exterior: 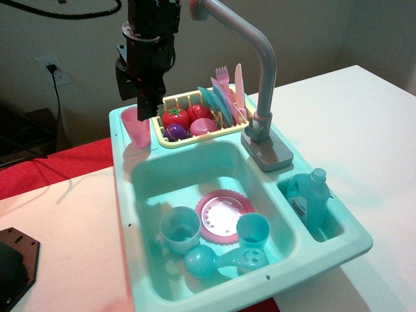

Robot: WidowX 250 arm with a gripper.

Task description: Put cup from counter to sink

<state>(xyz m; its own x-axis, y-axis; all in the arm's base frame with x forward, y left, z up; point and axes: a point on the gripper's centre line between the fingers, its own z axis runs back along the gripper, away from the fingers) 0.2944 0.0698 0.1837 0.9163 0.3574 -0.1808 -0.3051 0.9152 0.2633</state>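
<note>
The translucent pink cup (136, 127) stands upright on the light-teal counter (121, 158) at the back left corner of the toy sink unit. My dark gripper (147, 109) hangs straight down just above and to the right of the cup, its tips at the cup's right rim. The fingers merge into one dark shape, so I cannot tell whether they are open or closed, or whether they touch the cup. The deep sink basin (195, 174) lies in front of the cup, below the grey faucet (262, 71).
The basin holds a light-blue mug (179, 227), a pink plate (223, 215), a small blue tumbler (253, 231) and a blue ladle (209, 260). A yellow dish rack (197, 123) with toy food and cutlery stands right of the cup. A blue bottle (308, 195) sits in the side compartment.
</note>
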